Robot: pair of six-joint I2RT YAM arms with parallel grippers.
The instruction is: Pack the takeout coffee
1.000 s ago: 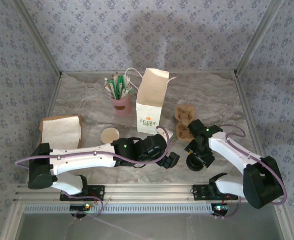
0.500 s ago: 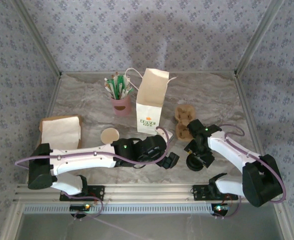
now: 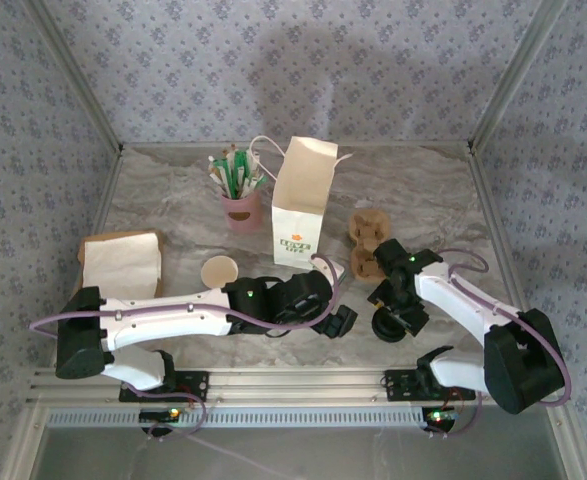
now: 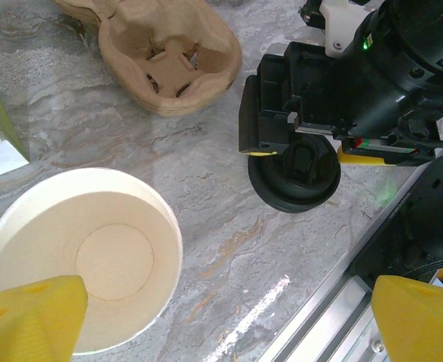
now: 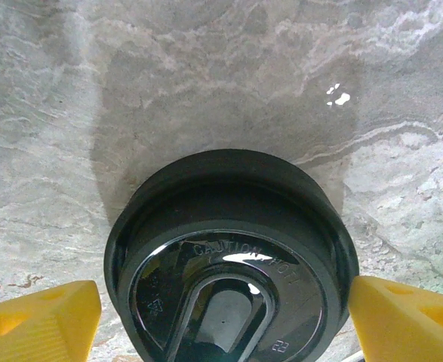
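Barely shifts the right gripper from a second ago, a touch leftward, low over the black lid; leaves the left gripper in place. Suggests lining up a grasp, capping not yet done. Brackets the lid with the right jaws, fingertips at its edges; cannot tell whether pinching. Spreads the left jaws wide, gripping nothing, one fingertip over the open cup. Finds the takeout coffee in two parts on the table, near the front edge: cup cream-white inside, lid glossy and lettered.
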